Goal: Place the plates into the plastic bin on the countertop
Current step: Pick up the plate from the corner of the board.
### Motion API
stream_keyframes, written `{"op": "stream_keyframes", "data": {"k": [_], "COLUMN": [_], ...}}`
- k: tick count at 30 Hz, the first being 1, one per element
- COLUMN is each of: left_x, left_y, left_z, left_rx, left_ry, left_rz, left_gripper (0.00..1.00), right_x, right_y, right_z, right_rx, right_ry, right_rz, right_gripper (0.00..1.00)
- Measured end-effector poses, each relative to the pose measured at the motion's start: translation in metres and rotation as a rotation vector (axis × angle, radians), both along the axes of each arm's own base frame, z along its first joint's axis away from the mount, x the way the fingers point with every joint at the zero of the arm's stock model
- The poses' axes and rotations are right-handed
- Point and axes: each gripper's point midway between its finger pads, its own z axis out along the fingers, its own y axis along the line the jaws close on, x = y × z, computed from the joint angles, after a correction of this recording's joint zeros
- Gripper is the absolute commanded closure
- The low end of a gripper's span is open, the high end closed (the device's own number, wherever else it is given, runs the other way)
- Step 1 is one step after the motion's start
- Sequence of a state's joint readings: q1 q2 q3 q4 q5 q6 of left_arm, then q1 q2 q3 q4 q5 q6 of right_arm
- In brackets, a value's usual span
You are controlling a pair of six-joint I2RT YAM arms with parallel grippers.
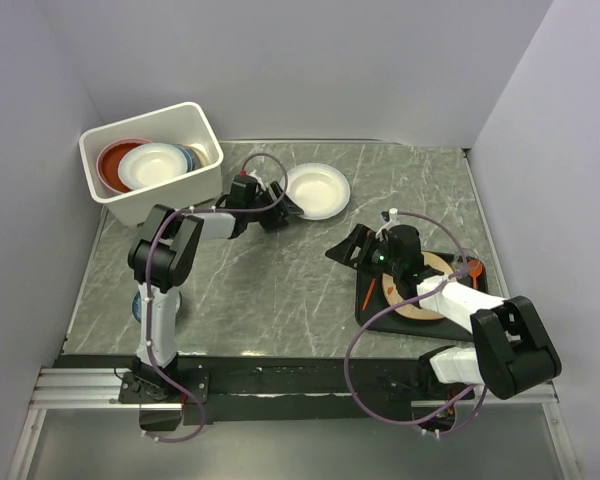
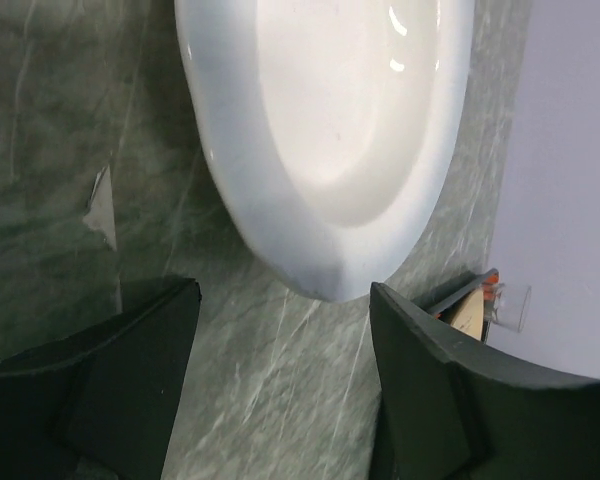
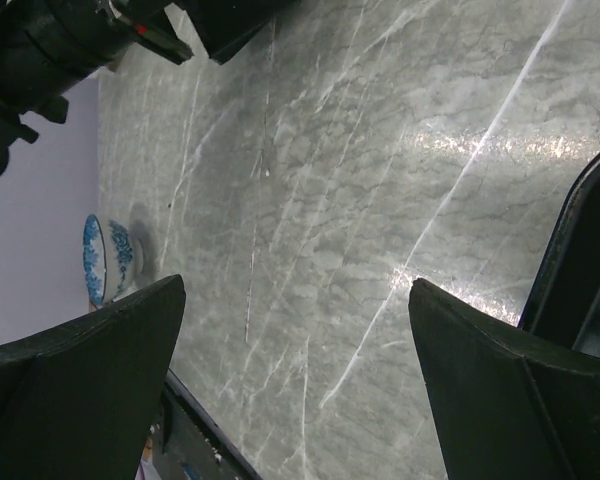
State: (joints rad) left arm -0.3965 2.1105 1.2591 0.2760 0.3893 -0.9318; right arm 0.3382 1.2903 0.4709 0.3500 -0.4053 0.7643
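Here the white plate [image 1: 317, 188] lies flat on the countertop [image 1: 280, 290], right of the bin [image 1: 170, 195], and its left rim sits just ahead of the left gripper [image 2: 283, 296], whose spread fingers flank that rim but grasp nothing. The right gripper [image 3: 295, 288], also spread and empty, is well apart at the near right, so the left one is nearer. The plate is round, glossy, plain white, with a shallow well.

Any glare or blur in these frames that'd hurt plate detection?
Top external: even, soft light, sharp, no harsh shadows. Left wrist: small bright glints on the white plate, which is cropped at the top edge; the fingers are dark and slightly soft. Right wrist: a bright glare band across the countertop, otherwise crisp.
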Motion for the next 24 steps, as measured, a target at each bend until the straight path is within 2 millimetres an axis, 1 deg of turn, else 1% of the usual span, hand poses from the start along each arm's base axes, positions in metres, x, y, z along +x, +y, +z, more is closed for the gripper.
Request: {"op": "stream_keyframes", "data": {"k": [3, 7, 11, 19, 24], "left_x": [0.005, 0.013, 0.017, 0.023, 0.027], "left_y": [-0.005, -0.01, -0.013, -0.015, -0.016], "left_z": [0.001, 0.0, -0.002, -0.007, -0.009], "left_rx": [-0.053, -0.108, -0.144, -0.168, -0.17], "left_ry": [-0.007, -0.013, -0.007, 0.003, 0.006], "left_rz": [0.022, 0.047, 0.066, 0.08, 0.088], "left_gripper": [0.28, 0.32, 0.39, 0.45, 0.53], "right_x": [-0.001, -0.005, -0.006, -0.009, -0.008], "right_y": [-0.001, -0.004, -0.006, -0.006, -0.006], "right_z": [0.002, 0.009, 0.016, 0.013, 0.008], "right_rx": [0.002, 0.006, 0.008, 0.005, -0.001], "right_ry": [-0.006, -0.03, -0.052, -0.038, -0.02], "right_rz": [-0.003, -0.012, -0.021, -0.018, -0.017], "right_gripper": [0.0, 0.0, 0.0, 0.0, 0.0]}}
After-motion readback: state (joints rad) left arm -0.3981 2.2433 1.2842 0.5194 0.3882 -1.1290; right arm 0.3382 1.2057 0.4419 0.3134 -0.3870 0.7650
